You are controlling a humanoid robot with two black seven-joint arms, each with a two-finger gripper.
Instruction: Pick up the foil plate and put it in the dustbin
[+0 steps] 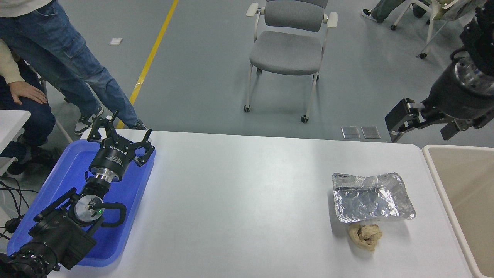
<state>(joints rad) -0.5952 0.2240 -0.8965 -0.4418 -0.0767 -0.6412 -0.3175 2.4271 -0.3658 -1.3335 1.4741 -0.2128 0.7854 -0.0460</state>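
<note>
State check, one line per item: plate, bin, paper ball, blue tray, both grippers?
foil plate: upright on table, dented, empty, ungripped
dustbin: open-topped, visible part empty
paper ball: crumpled, touching plate's near rim
blue tray: under left arm
left gripper: open, parked
right gripper: open, raised beyond table's far edge

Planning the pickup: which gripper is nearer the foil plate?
Right. The right gripper hangs above the table's far right edge, up-right of the foil plate. The left gripper sits over the blue tray, far left.
</note>
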